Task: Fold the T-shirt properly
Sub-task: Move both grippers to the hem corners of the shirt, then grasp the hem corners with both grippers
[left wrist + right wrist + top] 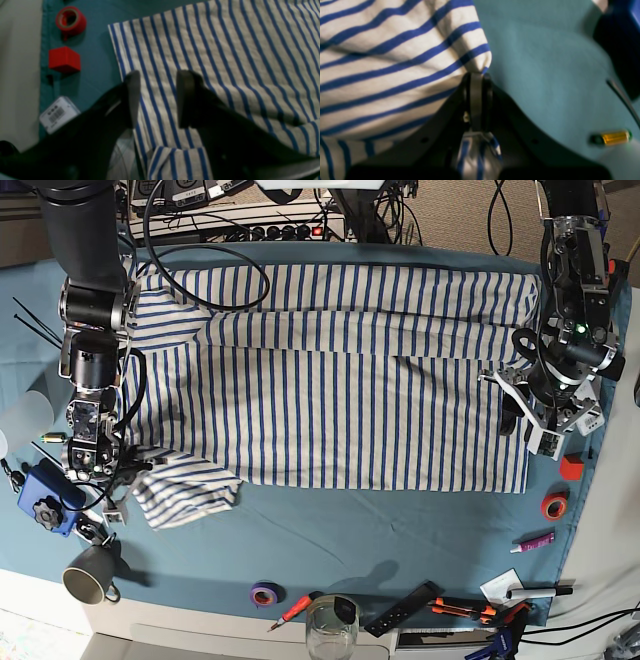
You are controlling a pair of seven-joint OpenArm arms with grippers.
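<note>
The striped T-shirt (pixel 340 380) lies spread across the teal table cloth (pixel 400 520). Its lower-left sleeve (pixel 185 485) is bunched and pulled out. My right gripper (pixel 125 470) is at the left in the base view. It is shut on a pinch of the sleeve's edge (pixel 480 62), and more fabric shows behind the jaws in the right wrist view. My left gripper (pixel 157 100) is open and empty. It hovers over the shirt's right edge (pixel 120 57), with one finger (pixel 132 97) near the edge and the other over the fabric. It also shows in the base view (pixel 512 418).
A red tape roll (pixel 70 20), a red cube (pixel 64 59) and a white barcode box (pixel 58 115) lie beside the shirt's right edge. A mug (pixel 88 580), a glass (pixel 332 627), purple tape (pixel 264 593) and tools line the front. A blue part (pixel 45 500) sits at the left.
</note>
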